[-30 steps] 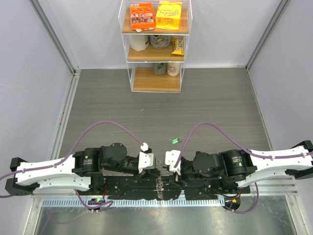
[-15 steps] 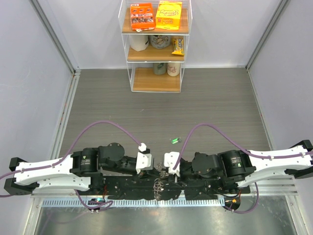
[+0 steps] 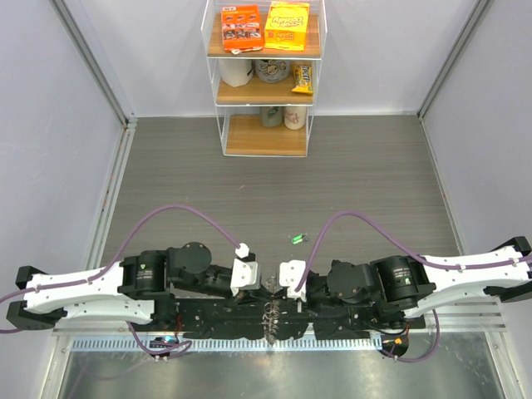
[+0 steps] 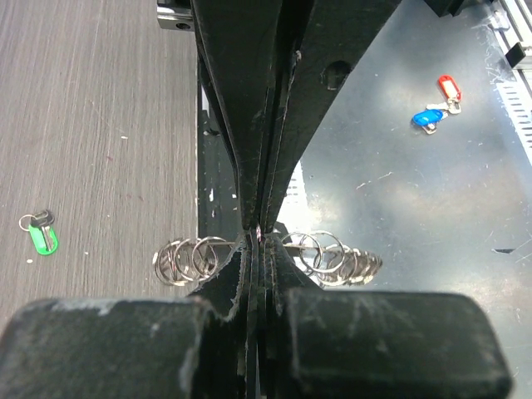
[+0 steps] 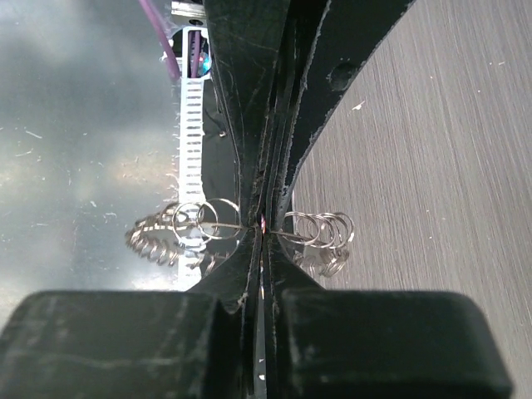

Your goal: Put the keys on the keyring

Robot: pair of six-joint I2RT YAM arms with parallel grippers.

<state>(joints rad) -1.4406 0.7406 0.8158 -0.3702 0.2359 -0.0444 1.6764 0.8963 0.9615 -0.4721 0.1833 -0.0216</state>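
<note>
L gripper (image 4: 259,235) & R gripper (image 5: 264,224) both pinched shut on the keyring (image 4: 187,259), holding it betw. them at near edge. Loose green key (image 4: 40,238) lies on table (image 3: 208,183), well apart. Next, prob.: one frees up, fetches it.

so at the far edge of your grey wood-grain table (image 3: 366,174) there was a clear rack (image 3: 266,137) with three wooden shelves. the top shelf had an orange snack box (image 3: 242,27) and a yellow snack box (image 3: 287,25) side by side. the middle one held a white cup (image 3: 236,72), a patterned tin (image 3: 272,70) and a yellow candy pack (image 3: 302,79). two mugs (image 3: 272,116) sat at the back of the lowest shelf. down at your near edge, a scratched metal sheet (image 4: 399,191) had a red tag (image 4: 449,83) and a blue tag (image 4: 426,120) lying just beside each other, and a white slotted strip (image 3: 224,342) ran along that sheet.
</note>
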